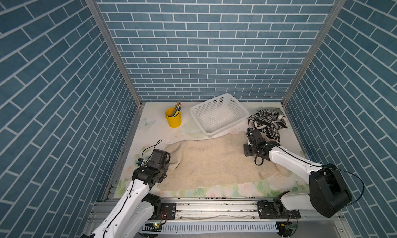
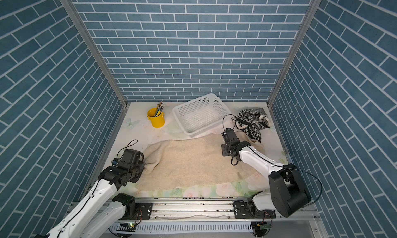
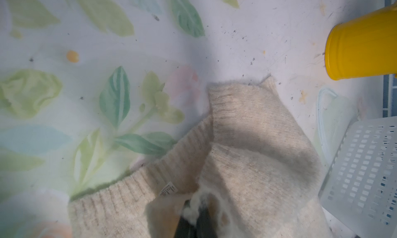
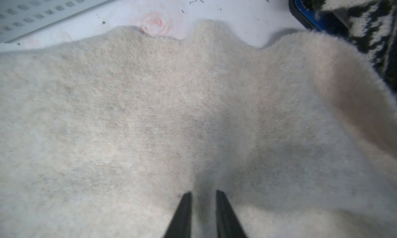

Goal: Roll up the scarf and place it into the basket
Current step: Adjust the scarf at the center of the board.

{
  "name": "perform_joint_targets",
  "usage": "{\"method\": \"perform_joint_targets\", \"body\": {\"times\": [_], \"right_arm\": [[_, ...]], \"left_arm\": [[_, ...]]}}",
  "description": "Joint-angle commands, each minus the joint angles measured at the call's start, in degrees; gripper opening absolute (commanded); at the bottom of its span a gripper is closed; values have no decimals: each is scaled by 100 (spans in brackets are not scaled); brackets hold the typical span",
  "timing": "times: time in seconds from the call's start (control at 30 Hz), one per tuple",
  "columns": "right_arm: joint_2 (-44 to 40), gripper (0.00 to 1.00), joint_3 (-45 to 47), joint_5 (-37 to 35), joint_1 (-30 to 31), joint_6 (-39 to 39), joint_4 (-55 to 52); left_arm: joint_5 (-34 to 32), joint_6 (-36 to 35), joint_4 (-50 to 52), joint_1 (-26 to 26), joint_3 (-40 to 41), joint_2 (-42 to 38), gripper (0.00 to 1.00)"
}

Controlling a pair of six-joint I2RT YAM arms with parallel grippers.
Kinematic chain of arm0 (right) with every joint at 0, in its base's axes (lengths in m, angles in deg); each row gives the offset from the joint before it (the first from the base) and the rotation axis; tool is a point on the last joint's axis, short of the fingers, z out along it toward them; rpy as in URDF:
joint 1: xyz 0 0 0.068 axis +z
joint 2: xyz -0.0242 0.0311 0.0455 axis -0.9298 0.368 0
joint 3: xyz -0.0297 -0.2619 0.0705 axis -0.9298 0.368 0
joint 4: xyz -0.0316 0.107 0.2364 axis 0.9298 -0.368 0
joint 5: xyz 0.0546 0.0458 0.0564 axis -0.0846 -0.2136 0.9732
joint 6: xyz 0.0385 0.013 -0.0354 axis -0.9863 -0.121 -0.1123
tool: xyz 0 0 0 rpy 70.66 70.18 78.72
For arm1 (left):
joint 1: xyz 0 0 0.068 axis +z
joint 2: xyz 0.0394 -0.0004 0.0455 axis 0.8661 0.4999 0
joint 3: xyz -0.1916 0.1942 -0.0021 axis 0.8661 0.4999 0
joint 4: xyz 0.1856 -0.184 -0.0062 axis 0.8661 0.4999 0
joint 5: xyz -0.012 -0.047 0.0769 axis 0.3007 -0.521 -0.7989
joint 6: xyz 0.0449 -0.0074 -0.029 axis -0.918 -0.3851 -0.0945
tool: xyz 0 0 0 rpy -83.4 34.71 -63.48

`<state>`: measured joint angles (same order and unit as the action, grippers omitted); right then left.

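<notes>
Lying spread across the floral table (image 1: 154,131), beige knit scarf (image 1: 214,161), left gripper (image 3: 197,206) clamped on its ribbed end, right gripper (image 4: 203,197) narrow, slightly parted over the cloth, white perforated basket (image 1: 214,103) just beyond.

The scarf (image 1: 214,161) is a fuzzy cream-beige knit, spread mostly flat and unrolled across the middle of the worktop (image 1: 154,129). Its ribbed left end is lifted into a loose fold, and its right part is slightly puckered. The basket (image 1: 209,104), white plastic with grid-perforated walls and a flared rim, sits open side up behind it, its near corner just beside the scarf's far edge.
</notes>
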<state>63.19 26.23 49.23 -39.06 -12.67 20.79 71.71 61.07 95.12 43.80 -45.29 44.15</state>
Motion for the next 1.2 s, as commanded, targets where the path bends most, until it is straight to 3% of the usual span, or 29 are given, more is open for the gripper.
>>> {"method": "perform_joint_targets", "body": {"times": [0.0, 0.03, 0.13, 0.23, 0.33, 0.43, 0.6, 0.7, 0.83, 1.17], "right_arm": [[14, 0, -87, -198, -16, -40, -278], [8, 0, -123, -222, -17, -24, -314], [-145, 29, -217, 532, 209, 287, -96], [-401, 51, -256, 1648, 1041, 596, 549], [-220, 56, -226, 2342, 1730, 601, 1239], [175, 60, -387, 2564, 2318, 662, 1652], [595, 67, -534, 2284, 3214, 716, 2495], [809, 81, -611, 2029, 3626, 892, 2709], [1165, 90, -855, 1377, 4025, 1143, 2607], [2107, 88, -1355, 74, 4044, 1067, 2331]], "left_arm": [[-96, -369, 70, 128, -212, 59, 0], [-99, -407, 57, 150, -263, 62, 0], [-21, -595, -112, 252, -461, 86, 0], [162, -766, -323, 352, -719, 227, 0], [267, -865, -445, 401, -1038, 431, 0], [445, -906, -621, 443, -1318, 605, 0], [855, -843, -892, 450, -1783, 853, 0], [891, -883, -873, 452, -2132, 1047, 0], [975, -928, -954, 447, -2446, 1261, 0], [1114, -968, -810, 447, -2870, 1260, 0]]}}
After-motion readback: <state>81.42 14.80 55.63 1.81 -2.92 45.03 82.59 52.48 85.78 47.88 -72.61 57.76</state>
